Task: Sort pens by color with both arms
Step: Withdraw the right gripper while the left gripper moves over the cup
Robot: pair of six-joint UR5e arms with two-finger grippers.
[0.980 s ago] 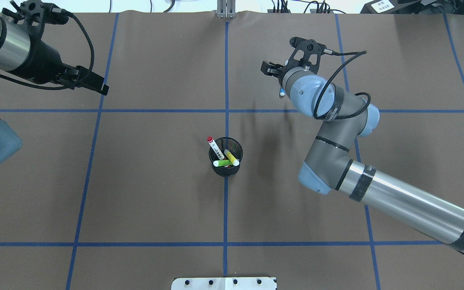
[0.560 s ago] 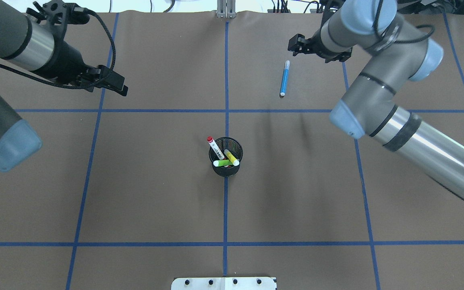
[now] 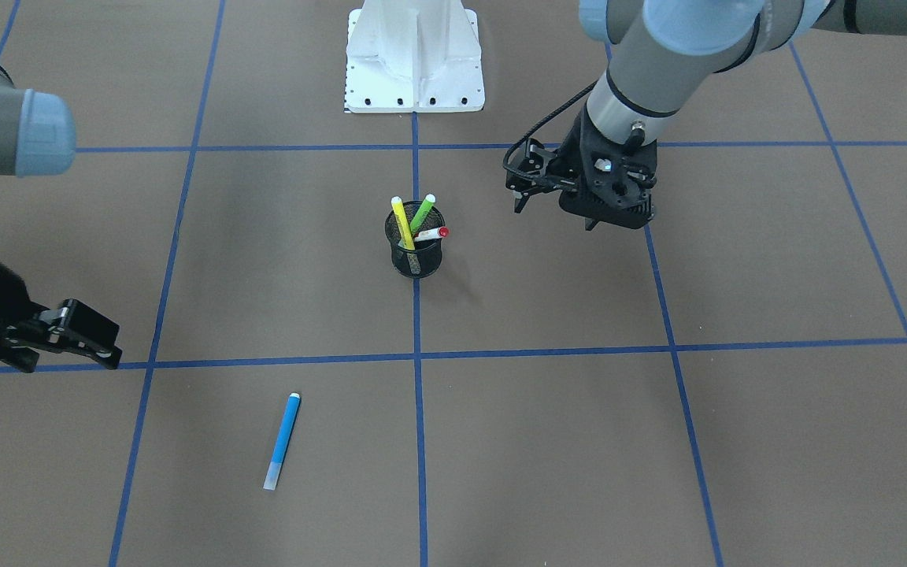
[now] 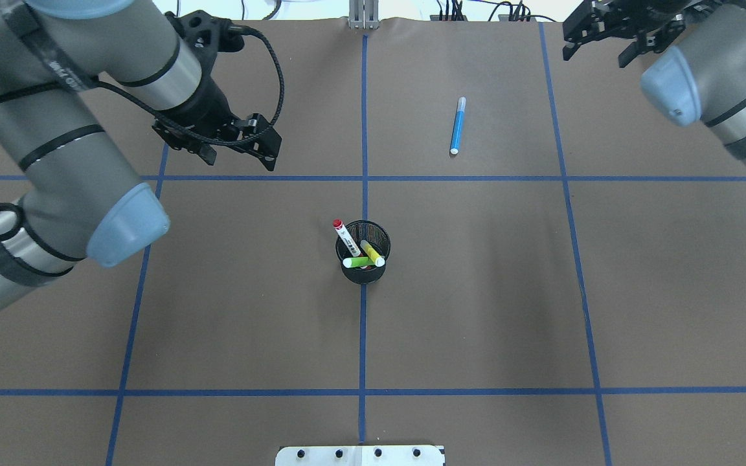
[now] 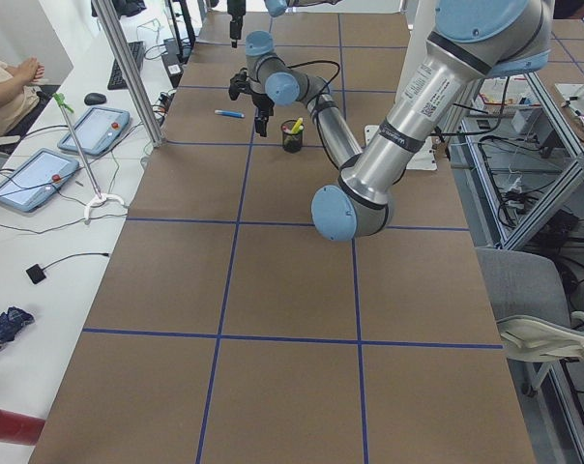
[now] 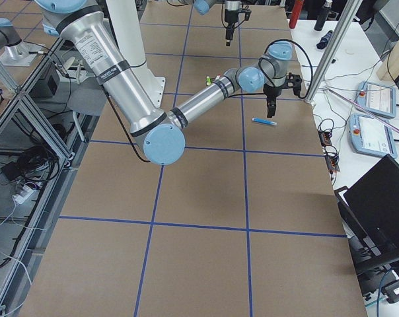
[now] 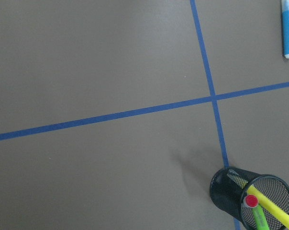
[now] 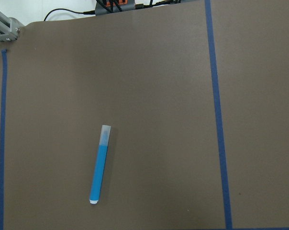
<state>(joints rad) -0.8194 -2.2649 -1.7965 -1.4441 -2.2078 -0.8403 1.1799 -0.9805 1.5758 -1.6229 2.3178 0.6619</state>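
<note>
Blue pen (image 4: 457,125) lies flat, alone, at about 1 o'clock from the cup (image 4: 363,268). It sits inside the far cell right of the centre tape and touches no tape line. My read is that this cell is its colour spot.

The other three pens stand in the cup: the white pen with red ends (image 4: 344,236), the green pen (image 4: 357,262) and the yellow pen (image 4: 373,254). They lean on the rim with their tops sticking out, so you get a clean grip from above. The cup sits right on the centre tape line.

Left gripper (image 4: 240,160) hangs at about 10 o'clock from the cup, jaws spread, holding nothing. Its wrist camera has the cup in frame, so it is probably the one lined up for the next pick.

Right gripper (image 4: 593,59) is up at 2 o'clock by the far table edge, jaws apart and empty, well apart from the blue pen.

There is bare table (image 4: 217,310) all round the cup, with the 6 o'clock cells fully open. Watch the far edge, since cables sit just behind the right gripper. Also watch the left arm's elbow, which hangs over the 9 o'clock cell.
</note>
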